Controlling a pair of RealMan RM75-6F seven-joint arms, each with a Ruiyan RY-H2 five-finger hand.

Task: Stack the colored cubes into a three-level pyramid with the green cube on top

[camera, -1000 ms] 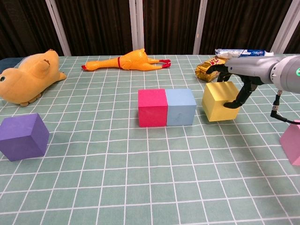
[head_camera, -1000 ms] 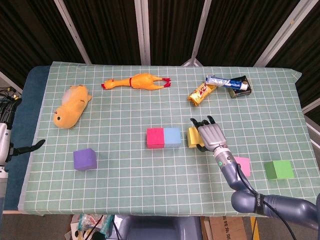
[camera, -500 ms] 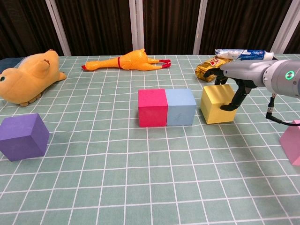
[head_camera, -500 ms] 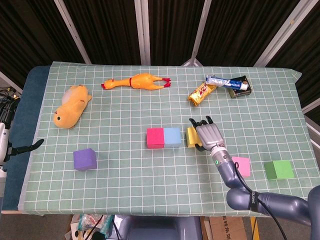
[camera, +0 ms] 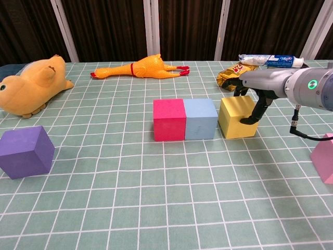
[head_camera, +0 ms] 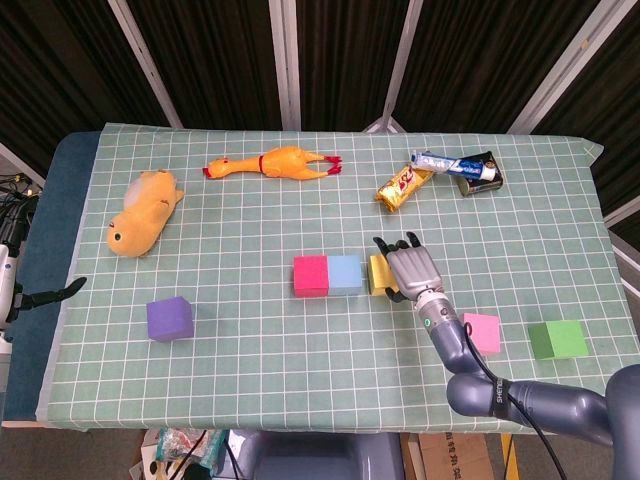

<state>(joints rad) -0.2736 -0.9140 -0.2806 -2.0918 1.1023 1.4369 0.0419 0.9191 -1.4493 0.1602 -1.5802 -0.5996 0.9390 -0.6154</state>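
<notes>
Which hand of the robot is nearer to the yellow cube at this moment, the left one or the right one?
The right. The right hand rests on the yellow cube, its thumb on the cube's front and its fingers behind the cube. The left hand is far away, beyond the table's left edge.

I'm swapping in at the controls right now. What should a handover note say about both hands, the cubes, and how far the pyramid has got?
Right hand: fingers on the yellow cube, which sits on the table close beside the blue cube.
Left hand: at the table's left edge, holding nothing.
Done: red cube and blue cube touch in a row; yellow nearly joined.
Left: close the gap, stack purple cube and pink cube, then green cube on top.
</notes>
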